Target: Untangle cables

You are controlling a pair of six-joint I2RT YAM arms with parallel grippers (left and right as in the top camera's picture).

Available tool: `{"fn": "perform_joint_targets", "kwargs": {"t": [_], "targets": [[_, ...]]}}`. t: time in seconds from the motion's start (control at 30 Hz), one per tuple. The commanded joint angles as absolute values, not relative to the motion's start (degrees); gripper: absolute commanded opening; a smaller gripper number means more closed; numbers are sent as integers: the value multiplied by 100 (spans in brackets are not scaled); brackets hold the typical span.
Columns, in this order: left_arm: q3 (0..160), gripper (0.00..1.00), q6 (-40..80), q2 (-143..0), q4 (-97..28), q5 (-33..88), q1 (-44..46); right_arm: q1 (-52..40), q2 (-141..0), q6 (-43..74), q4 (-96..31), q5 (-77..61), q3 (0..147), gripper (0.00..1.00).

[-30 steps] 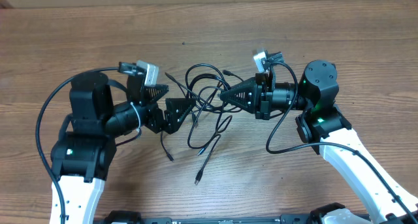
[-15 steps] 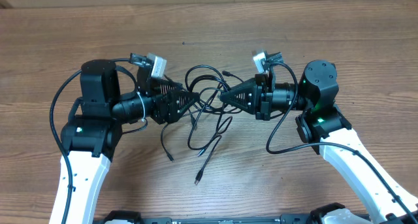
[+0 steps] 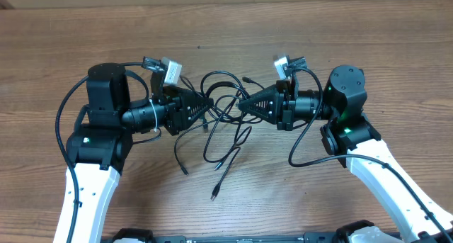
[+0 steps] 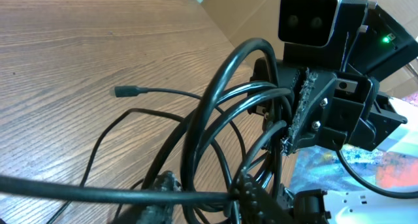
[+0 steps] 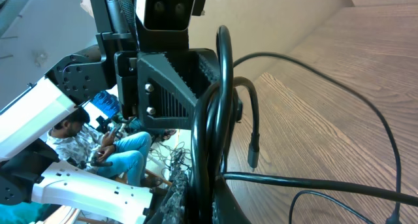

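The cables [image 3: 224,112] are thin black cords looped in a tangle at mid-table, with loose tails running toward the front and one silver-tipped plug [image 3: 214,195]. My left gripper [image 3: 202,106] reaches in from the left, and its jaws are closed in on loops of the bundle. In the left wrist view the cables [image 4: 219,87] arch up from the left gripper [image 4: 209,198], and one strand crosses in front of the fingers. My right gripper [image 3: 244,105] faces it from the right. It is shut on upright cable loops [image 5: 221,100] that rise from the right gripper [image 5: 206,198].
The wooden table [image 3: 354,44] stretches all round the bundle. A small plug [image 4: 127,91] lies on the wood to the left of the loops. Each arm's thick black lead [image 3: 304,140] curves beside its wrist. The two grippers stand tip to tip, a short gap apart.
My left gripper shifted slightly right into the bundle, and its jaws narrowed from wide open onto the loops. The right gripper and the cable tails stayed put.
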State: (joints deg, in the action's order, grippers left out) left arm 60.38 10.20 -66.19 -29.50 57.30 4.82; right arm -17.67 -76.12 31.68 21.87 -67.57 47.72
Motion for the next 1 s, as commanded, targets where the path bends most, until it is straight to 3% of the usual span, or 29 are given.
{"fn": "perform_joint_targets", "kwargs": {"t": [0.0,0.1,0.37,0.57,0.7,0.77,0.83,0.87,0.9,0.97], "targets": [[6163,27,965,-6637,-2932,5857,454,-1806,-7555,3153,2237,-6827,4915,4],[6163,31,967,-6637,-2932,5854,454,-1806,-7555,3155,2237,-6829,4915,4],[6163,59,967,-6637,-2932,5854,454,-1881,-7555,3153,2235,-6829,4915,4],[6163,61,967,-6637,-2930,5854,454,-2058,-7555,3151,2239,-6823,4915,4],[6163,51,967,-6637,-2932,5854,454,-2058,-7555,3151,2239,-6823,4915,4],[6163,40,967,-6637,-2932,5854,454,-2058,-7555,3153,2239,-6825,4915,4],[6160,27,965,-6637,-2930,5854,454,-2058,-7555,3153,2237,-6825,4915,4],[6163,13,965,-6637,-2932,5854,454,-2058,-7555,3151,2237,-6825,4915,4],[6163,4,967,-6637,-2932,5854,454,-2058,-7555,3151,2237,-6825,4915,4],[6163,5,967,-6637,-2932,5854,454,-2058,-7555,3151,2237,-6825,4915,4]]}}
